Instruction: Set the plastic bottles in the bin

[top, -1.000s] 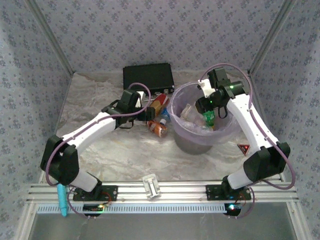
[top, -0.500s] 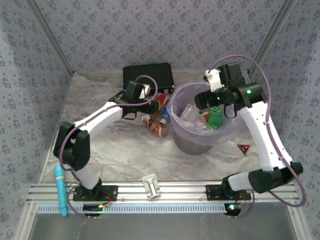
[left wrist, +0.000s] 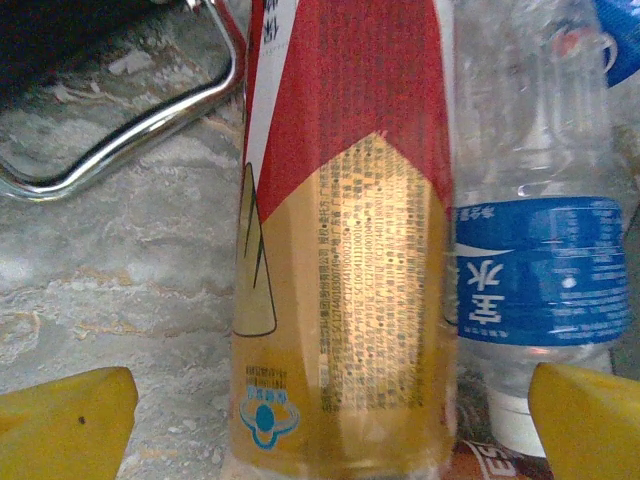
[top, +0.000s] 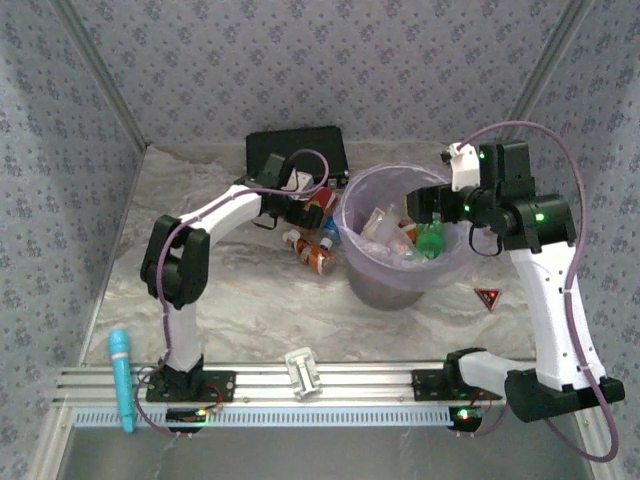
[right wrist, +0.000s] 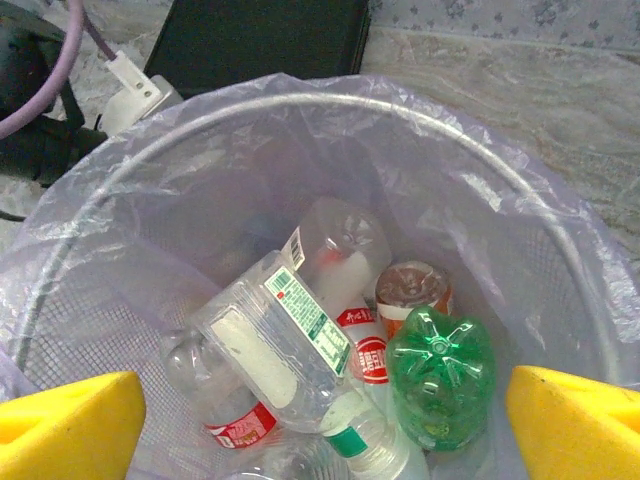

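Right gripper (right wrist: pixel 325 420), jaws wide, overlooks bottles (right wrist: pixel 290 340) inside bin (right wrist: pixel 480 190).

From my left wrist the amber bottle (left wrist: pixel 340 300) runs off top and bottom edges; the clear bottle (left wrist: pixel 540 150) beside it is cut at the top, its cap (left wrist: pixel 515 428) half behind my fingertip (left wrist: pixel 590 420). Their small print (left wrist: pixel 375 290) is blurred. From above, my left gripper (top: pixel 305 210) covers some loose bottles (top: pixel 318 255), perhaps four in all.

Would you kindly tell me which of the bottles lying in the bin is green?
The green bottle lying with its petal-shaped base towards the right wrist camera, beside an amber bottle; the other bottles in the bin are clear.
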You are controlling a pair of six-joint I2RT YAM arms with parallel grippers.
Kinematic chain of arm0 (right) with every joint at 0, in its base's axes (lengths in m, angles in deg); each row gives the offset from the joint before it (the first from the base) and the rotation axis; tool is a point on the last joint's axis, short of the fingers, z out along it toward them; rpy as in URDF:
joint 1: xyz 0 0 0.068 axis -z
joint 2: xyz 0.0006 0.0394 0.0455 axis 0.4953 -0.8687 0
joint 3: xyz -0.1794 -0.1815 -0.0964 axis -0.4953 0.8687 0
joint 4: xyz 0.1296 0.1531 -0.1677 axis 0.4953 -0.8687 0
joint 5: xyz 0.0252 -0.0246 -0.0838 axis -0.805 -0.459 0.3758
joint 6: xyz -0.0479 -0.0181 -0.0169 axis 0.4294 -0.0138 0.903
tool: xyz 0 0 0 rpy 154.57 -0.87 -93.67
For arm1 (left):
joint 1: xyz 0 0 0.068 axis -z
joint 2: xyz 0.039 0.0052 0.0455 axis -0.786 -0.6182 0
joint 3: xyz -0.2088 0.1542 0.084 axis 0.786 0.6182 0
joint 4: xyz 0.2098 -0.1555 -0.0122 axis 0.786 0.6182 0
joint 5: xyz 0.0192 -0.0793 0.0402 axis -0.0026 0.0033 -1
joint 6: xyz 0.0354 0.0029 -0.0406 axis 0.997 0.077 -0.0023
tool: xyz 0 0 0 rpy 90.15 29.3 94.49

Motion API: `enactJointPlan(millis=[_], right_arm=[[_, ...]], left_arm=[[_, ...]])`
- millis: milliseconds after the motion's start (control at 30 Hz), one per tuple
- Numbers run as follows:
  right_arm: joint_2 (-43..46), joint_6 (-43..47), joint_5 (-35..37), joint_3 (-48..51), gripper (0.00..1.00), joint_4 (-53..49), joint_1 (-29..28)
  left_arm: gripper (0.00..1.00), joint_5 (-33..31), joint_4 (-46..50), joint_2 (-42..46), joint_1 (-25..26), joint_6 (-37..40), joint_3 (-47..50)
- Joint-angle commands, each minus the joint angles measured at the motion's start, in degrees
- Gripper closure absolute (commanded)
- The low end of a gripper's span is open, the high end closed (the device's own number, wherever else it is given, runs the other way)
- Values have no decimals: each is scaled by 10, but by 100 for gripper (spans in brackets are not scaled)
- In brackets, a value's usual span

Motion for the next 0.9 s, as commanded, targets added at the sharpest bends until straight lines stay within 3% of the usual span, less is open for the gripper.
enactJointPlan(millis=[0, 367, 633, 867], right_arm=[[0, -17, -20, 13, 5, 0, 3], [4, -18, -21, 35, 5, 5, 3], [9, -18, -18, 35, 5, 9, 4], [11, -18, -21, 29, 6, 9, 4]], left_arm=[[0, 3, 26, -24, 1, 23, -27], [1, -15, 25, -78, 5, 29, -54], [27, -11, 22, -70, 4, 24, -56], [34, -14, 18, -41, 4, 23, -51]])
